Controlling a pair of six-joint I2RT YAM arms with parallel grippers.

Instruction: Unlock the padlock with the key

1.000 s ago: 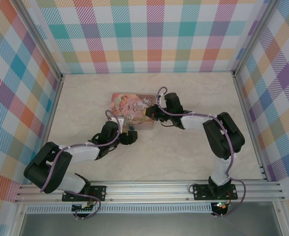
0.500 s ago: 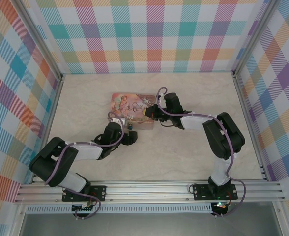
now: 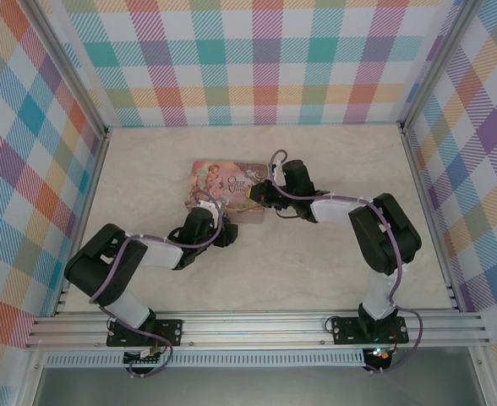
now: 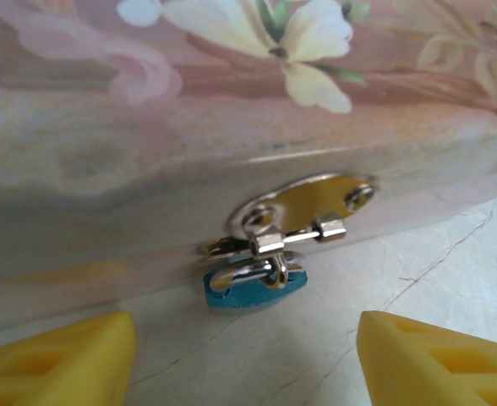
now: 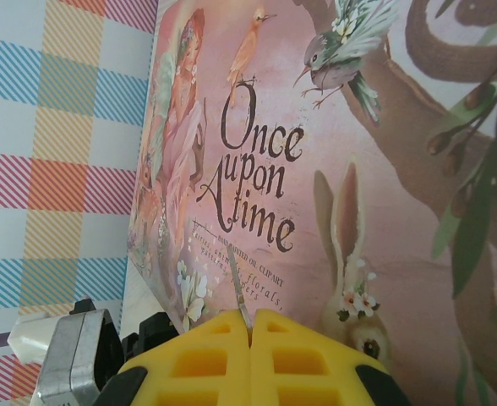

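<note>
Seemingly one key (image 5: 240, 294) pinched by right gripper (image 5: 250, 316); left gripper (image 4: 245, 342) spread before one padlock (image 4: 250, 293).

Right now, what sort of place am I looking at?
Probably a robot practice booth, not a home: a left arm and right arm bolted to a metal rail, plaid walls boxing in a table, and a tin with a padlock as the prop.

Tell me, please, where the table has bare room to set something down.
Bare table lies between the two arms, along the back wall beyond the tin, and right of the right arm. Crowded: the tin's near edge, where the left gripper faces the padlock and the right gripper holds the key.
</note>
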